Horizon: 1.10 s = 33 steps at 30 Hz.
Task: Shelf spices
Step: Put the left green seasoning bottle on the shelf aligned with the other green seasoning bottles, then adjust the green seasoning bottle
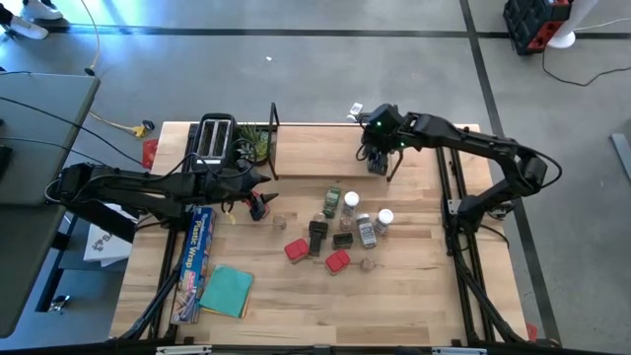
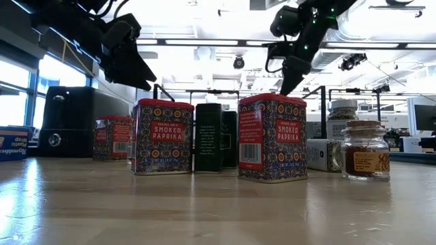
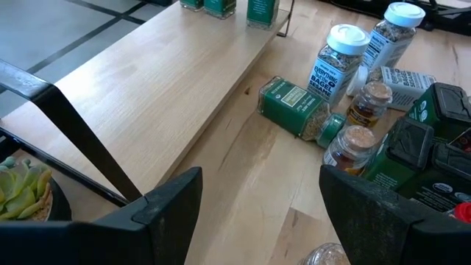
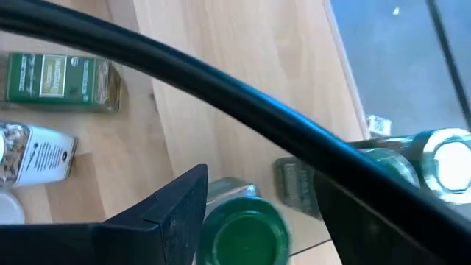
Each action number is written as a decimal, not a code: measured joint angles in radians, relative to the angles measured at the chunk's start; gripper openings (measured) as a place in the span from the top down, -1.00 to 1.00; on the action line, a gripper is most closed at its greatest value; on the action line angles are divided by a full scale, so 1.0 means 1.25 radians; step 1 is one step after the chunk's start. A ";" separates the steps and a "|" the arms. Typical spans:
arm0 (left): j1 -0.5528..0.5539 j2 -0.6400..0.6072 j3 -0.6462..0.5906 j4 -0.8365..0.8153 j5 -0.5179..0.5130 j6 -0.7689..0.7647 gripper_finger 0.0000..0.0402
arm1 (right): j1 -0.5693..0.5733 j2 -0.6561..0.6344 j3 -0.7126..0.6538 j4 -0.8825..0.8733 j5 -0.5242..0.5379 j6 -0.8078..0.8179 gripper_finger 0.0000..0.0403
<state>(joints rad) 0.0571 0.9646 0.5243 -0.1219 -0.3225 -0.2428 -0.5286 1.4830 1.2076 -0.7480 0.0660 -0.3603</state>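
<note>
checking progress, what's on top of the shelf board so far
Green-lidded jars stand at the shelf board's far end, under the right gripper. The rest of the board is bare. Their exact count is unclear, since the gripper covers them from above.

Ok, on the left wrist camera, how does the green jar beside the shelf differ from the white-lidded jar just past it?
Pose: the green-labelled jar lies on its side, while the white-lidded jar stands upright.
Look: the green-labelled jar has a green label and green lid; the white-lidded jar has a blue-and-white label and a white lid.
Place: the green-labelled jar lies closer to the shelf board than the white-lidded jar.
Shared: both rest on the table, not yet on the shelf board.
</note>
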 joint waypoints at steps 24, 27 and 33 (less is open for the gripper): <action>-0.023 0.000 0.000 -0.001 -0.003 0.000 -0.34 | 0.143 0.012 0.131 -0.312 -0.028 0.220 0.82; -0.027 0.000 0.000 0.001 -0.004 0.001 -0.34 | 0.149 0.013 0.071 -0.282 -0.032 0.222 0.94; -0.027 0.000 0.000 0.003 -0.005 0.001 -0.34 | 0.147 0.013 -0.030 -0.157 0.008 0.241 0.98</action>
<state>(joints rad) 0.0231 0.9647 0.5243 -0.1187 -0.3293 -0.2413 -0.3449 1.4994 1.1703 -0.9437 0.0757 -0.0595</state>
